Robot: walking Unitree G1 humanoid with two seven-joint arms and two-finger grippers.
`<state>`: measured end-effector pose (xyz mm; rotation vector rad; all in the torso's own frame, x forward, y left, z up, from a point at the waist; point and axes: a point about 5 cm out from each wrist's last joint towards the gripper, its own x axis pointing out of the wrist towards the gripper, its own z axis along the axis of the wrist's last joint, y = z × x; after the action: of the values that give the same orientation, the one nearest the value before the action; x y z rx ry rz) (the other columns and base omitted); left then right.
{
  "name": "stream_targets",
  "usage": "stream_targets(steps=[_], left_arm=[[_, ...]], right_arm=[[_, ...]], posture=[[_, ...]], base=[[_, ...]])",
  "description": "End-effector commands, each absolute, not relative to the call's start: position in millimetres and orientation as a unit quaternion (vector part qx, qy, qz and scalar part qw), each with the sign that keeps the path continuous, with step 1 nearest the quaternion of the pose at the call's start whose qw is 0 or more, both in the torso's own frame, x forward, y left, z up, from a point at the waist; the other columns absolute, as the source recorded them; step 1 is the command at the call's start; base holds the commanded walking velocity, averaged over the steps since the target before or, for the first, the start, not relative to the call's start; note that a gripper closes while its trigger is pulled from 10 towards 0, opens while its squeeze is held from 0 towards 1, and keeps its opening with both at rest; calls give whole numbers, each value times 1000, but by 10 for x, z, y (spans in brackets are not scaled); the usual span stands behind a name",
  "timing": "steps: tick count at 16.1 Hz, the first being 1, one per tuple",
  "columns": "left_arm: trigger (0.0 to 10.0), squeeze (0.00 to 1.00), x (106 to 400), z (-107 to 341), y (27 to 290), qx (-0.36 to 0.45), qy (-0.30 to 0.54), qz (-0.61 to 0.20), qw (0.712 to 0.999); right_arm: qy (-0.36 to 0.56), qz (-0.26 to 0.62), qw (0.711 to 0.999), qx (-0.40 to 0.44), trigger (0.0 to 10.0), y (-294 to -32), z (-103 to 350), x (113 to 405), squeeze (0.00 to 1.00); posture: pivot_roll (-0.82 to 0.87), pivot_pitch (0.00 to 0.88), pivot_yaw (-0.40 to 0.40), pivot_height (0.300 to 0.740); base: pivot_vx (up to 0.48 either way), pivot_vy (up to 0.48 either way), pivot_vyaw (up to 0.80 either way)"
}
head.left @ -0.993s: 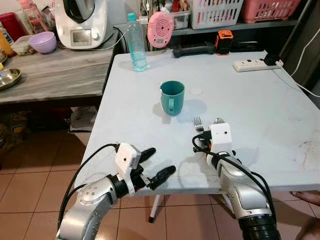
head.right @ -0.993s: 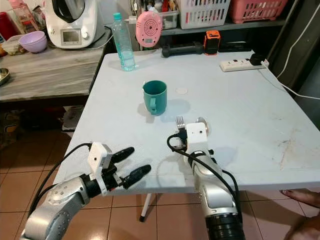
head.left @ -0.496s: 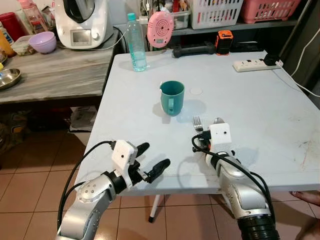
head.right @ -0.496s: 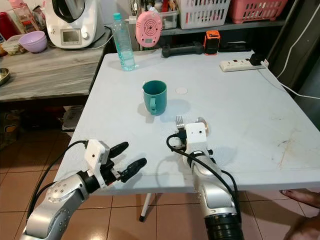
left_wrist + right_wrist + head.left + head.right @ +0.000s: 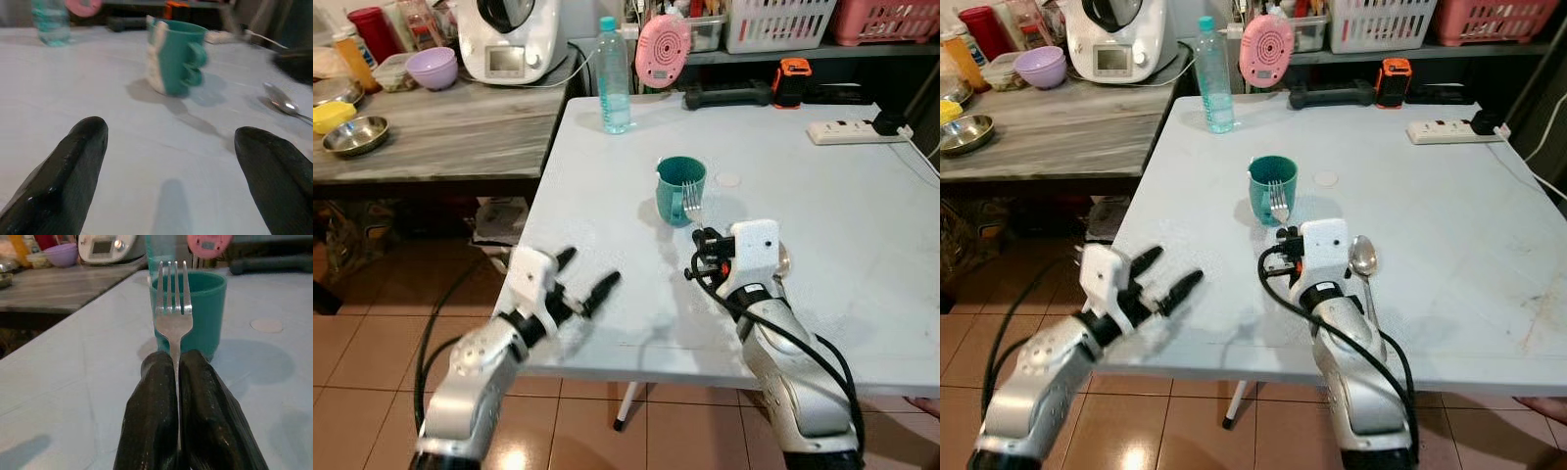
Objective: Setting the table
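Above the pale blue table (image 5: 1449, 225), the right hand (image 5: 177, 382) pinches a silver metal fork (image 5: 172, 308) before a teal plastic mug (image 5: 1272, 188). A silver spoon (image 5: 1364, 262) lies beside it. The left hand (image 5: 579, 286) hovers spread wide; no writing is legible.

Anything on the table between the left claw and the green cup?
No. In the left wrist view, only bare table lies between the open left claw and the green cup.
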<state>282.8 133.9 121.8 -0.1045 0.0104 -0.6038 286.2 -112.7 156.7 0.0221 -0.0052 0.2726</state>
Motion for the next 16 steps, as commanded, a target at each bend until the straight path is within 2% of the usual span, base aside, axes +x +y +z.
stream_targets(steps=[1,2,4,5,6,7,16], left_arm=[[10000,0,2909,1238,1453,-41,2,-257,966],[10000,0,2982,1263,1522,-33,-4,-218,975],[10000,0,3035,1294,1621,-34,-18,-163,986],[10000,0,3050,1286,1654,-27,-15,-147,989],[10000,0,3058,1255,1694,-16,-9,-133,991],[10000,0,3060,1222,1728,-18,-2,-122,992],[10000,0,3079,1105,1752,-13,24,-86,996]], right_arm=[[-40,146,989,8,0,-1098,1708,2824,0],[-62,137,989,-5,2314,-1125,1783,2819,0],[-83,117,989,-30,2706,-1196,1837,2807,0],[-84,111,990,-36,1412,-1234,1829,2800,0],[-78,98,991,-42,4980,-1307,1785,2784,0],[-67,87,993,-41,10000,-1372,1730,2765,0],[-46,62,996,-32,10000,-1440,1610,2775,0]], posture=[[-72,26,95,740],[-72,26,95,740],[-75,25,95,740],[-75,25,95,740],[-73,25,95,740],[-70,25,95,740],[-64,28,100,740]], base=[[0,0,0],[0,0,0],[0,0,0],[0,0,0],[0,0,0],[0,0,0],[0,0,0]])
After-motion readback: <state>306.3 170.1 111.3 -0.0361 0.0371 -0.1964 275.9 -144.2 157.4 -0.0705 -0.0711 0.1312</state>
